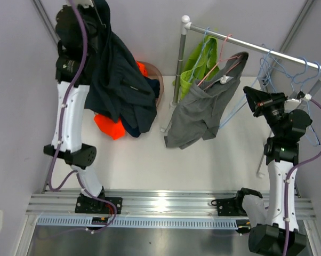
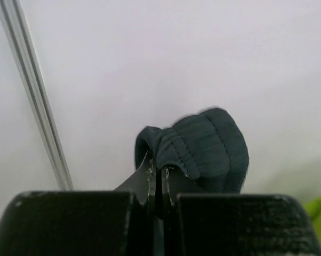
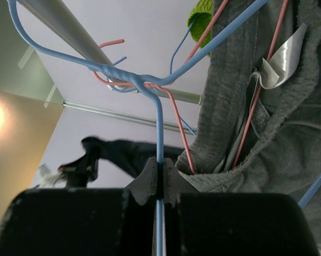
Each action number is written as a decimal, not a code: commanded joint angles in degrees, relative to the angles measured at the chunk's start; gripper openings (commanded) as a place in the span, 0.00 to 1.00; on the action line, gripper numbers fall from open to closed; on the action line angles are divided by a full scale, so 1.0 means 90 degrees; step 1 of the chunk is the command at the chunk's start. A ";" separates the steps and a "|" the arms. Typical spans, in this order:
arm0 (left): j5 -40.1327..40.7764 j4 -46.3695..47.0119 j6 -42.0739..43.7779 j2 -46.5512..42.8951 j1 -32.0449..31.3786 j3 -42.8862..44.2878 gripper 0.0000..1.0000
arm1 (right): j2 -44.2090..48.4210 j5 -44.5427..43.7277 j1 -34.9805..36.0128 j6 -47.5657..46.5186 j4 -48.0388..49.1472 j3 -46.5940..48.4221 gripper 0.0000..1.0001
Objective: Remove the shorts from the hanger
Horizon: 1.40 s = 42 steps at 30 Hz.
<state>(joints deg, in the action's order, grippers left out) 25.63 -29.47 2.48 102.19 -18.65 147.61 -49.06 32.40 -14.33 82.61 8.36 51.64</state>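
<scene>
Two end effectors, both closed tight. The left end effector (image 2: pixel 156 184), well left of the rail (image 1: pixel 256 47), pinches the waistband of the navy shorts (image 1: pixel 120 80), which hang clear of any hanger. The right end effector (image 3: pixel 159 176), just below the rail, clamps a blue hanger (image 3: pixel 158 122). Grey shorts (image 1: pixel 203 106) and green shorts (image 1: pixel 200 61) hang at the rail. Step in hand, probably: depositing. The next move calls for releasing the navy pair over the orange shorts (image 1: pixel 110 127).

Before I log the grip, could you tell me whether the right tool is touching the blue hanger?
Touching: the right wrist view shows the right tool shut on the wire of the blue hanger.
</scene>
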 commanded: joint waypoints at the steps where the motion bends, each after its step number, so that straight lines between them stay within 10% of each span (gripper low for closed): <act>1: -0.0923 0.0461 -0.0139 0.0821 0.0295 -0.0293 0.00 | 0.0304 0.0540 0.0029 -0.0340 -0.0450 -0.0200 0.00; 9: -0.1703 -0.0124 -0.1242 0.2014 0.0403 -0.1566 0.07 | 0.0656 0.0511 0.0039 -0.1112 -0.1348 0.0365 0.71; 10: -0.1898 -0.0095 -0.1368 0.1976 0.0403 -0.1838 0.16 | 0.0685 0.0463 0.0039 -0.1161 -0.1397 0.0482 0.76; 11: -0.1968 -0.0065 -0.1398 0.1859 0.0403 -0.2102 0.51 | 0.0705 0.0424 0.0039 -0.1258 -0.1475 0.0551 0.84; 13: -0.1969 -0.0084 -0.1496 0.1693 0.0403 -0.2348 0.89 | 0.0724 0.0374 0.0039 -0.1298 -0.1622 0.0649 0.89; 15: -0.1949 -0.0153 -0.1496 0.1381 0.0403 -0.2542 0.99 | 0.0773 0.0345 0.0039 -0.1279 -0.1680 0.0708 0.93; 21: -0.1793 -0.0357 -0.1448 -0.0003 0.0393 -0.2915 0.99 | 0.0871 0.0160 0.0039 -0.1512 -0.2234 0.1106 0.96; 30: -0.1949 -0.0397 -0.1282 -0.2115 0.0393 -0.4515 0.99 | 0.0900 -0.3061 0.0059 -0.4470 -0.4806 0.2729 0.95; 42: -0.1930 -0.0143 -0.1154 -0.3981 0.0393 -0.7035 0.99 | 0.0021 -0.3589 0.0078 -0.5818 -0.5372 0.2836 0.96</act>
<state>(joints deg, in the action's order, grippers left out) 8.69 -31.59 -8.75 70.11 -15.40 87.68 -48.05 4.19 -13.87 36.05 -37.43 75.61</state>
